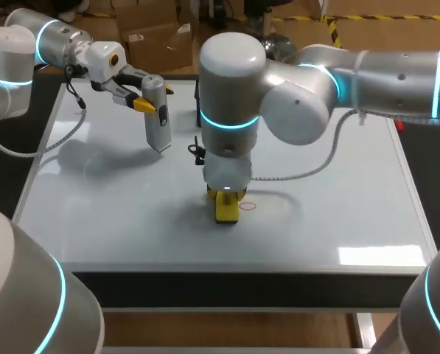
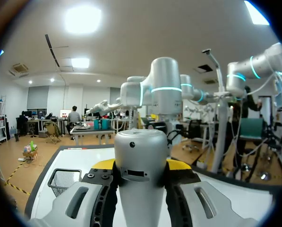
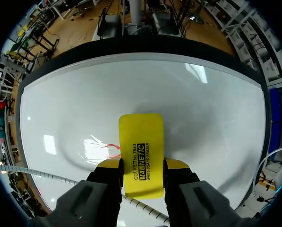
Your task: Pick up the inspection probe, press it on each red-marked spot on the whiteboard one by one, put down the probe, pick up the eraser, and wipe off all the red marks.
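The eraser [image 1: 227,209], a flat yellow block, is flat on the whiteboard [image 1: 337,221] near its middle; it is clamped from two sides by the right gripper [image 1: 225,193], whose arm comes down on it from above; in the right wrist view the eraser [image 3: 141,153] is seen held between the yellow tips of the right gripper [image 3: 141,165], its underside turned to the whiteboard [image 3: 202,109]. One red mark [image 1: 248,206], a small loop, is seen just beside the eraser on the right arm's side; in the right wrist view the red mark [image 3: 111,150] is partly lost in glare beside the eraser; no other red marks can be made out. The inspection probe [image 1: 156,114], a pale grey wand, is not put down; it is held off the board over its far left part, gripped by the left gripper [image 1: 153,97]; in the left wrist view the inspection probe [image 2: 141,156] is seen pinched between the fingers of the left gripper [image 2: 141,165].

The wiping step is judged to be in hand, and near its end; for the next move the eraser is to be kept pressed flat and swept sideways across the mark beside it, firmly enough that no red trace is left; the left arm is best kept clear of that sweep.
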`<action>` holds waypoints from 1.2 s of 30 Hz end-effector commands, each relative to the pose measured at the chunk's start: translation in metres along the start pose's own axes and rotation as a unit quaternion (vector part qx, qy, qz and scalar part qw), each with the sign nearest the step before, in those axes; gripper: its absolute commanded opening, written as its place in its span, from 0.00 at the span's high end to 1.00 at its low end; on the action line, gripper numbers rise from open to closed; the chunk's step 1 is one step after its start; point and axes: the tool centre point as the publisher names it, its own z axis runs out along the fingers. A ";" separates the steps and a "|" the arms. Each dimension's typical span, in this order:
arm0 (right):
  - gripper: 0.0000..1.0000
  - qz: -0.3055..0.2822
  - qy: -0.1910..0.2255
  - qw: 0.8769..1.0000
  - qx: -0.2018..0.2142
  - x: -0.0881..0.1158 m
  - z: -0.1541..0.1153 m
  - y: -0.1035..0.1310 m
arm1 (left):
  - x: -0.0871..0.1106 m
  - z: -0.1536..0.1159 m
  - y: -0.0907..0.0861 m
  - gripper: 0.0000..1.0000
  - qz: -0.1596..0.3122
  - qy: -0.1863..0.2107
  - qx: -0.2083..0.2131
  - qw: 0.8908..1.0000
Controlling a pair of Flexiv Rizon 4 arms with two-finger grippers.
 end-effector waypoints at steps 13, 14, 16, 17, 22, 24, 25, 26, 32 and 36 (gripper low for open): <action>1.00 0.023 -0.017 0.999 -0.015 0.018 0.010 -0.002 | 0.000 0.000 -0.002 1.00 -0.001 0.000 -0.001 1.000; 1.00 0.024 -0.016 0.999 -0.015 0.019 0.010 -0.002 | 0.000 0.000 -0.002 1.00 -0.001 0.000 -0.001 1.000; 1.00 0.027 -0.018 0.999 -0.015 0.023 0.011 -0.002 | 0.000 0.000 -0.002 1.00 -0.001 0.000 -0.001 1.000; 1.00 0.028 -0.018 0.999 -0.015 0.024 0.012 -0.002 | 0.000 0.000 -0.002 1.00 -0.001 0.000 -0.001 1.000; 1.00 0.039 -0.015 0.999 -0.019 0.034 0.016 -0.002 | 0.000 0.000 -0.002 1.00 -0.001 0.000 -0.001 1.000; 1.00 0.045 -0.013 0.999 -0.021 0.040 0.018 -0.002 | 0.000 0.000 -0.002 1.00 -0.001 0.000 -0.001 1.000; 1.00 0.049 -0.012 0.998 -0.023 0.043 0.019 -0.002 | 0.000 0.000 -0.002 1.00 -0.001 0.000 -0.001 1.000; 1.00 0.052 -0.010 0.998 -0.024 0.045 0.020 -0.002 | 0.000 0.000 -0.002 1.00 -0.001 0.000 -0.001 1.000; 1.00 0.068 -0.003 0.997 -0.025 0.061 0.022 -0.001 | 0.000 0.000 -0.002 1.00 -0.001 0.000 -0.001 1.000; 1.00 0.086 0.001 0.996 -0.023 0.076 0.020 -0.001 | 0.000 0.000 -0.002 1.00 -0.001 0.000 -0.001 1.000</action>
